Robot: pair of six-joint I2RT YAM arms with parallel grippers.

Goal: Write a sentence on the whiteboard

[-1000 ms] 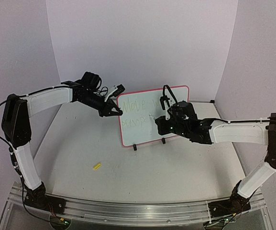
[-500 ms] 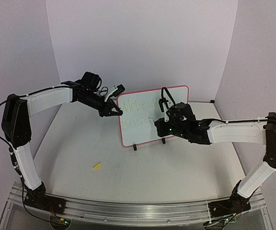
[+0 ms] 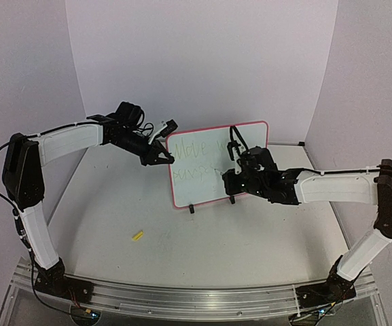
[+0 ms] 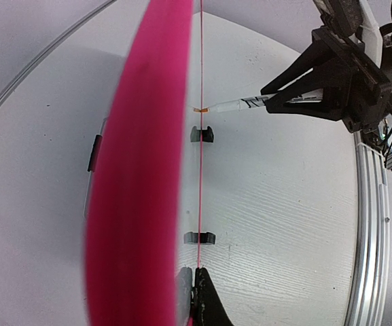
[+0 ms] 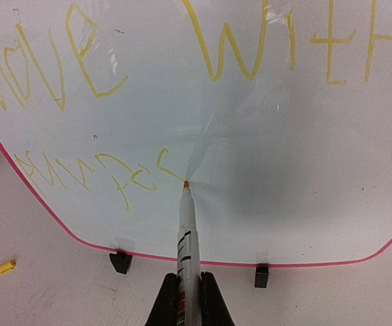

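Note:
The whiteboard [image 3: 197,188], pink-framed, stands on two black feet [image 3: 191,208] at mid-table. The sentence [image 5: 216,47] is yellow handwriting in two lines, "Move with" on top and a short scrawl [image 5: 94,173] below. My right gripper [image 5: 187,282] is shut on a white marker [image 5: 185,231], whose orange tip touches the board at the end of the lower line. It also shows in the top view [image 3: 228,178]. My left gripper [image 3: 166,160] is shut on the board's left edge, which shows edge-on in the left wrist view [image 4: 141,170] between the fingertips [image 4: 206,282].
A small yellow marker cap [image 3: 138,236] lies on the table in front of the board, to the left; it also shows in the right wrist view [image 5: 5,266]. Purple walls close in the back and sides. A metal rail [image 3: 182,299] runs along the near edge.
My right gripper has shifted slightly along the lower line with the marker at the board. The left arm and the board have not moved.

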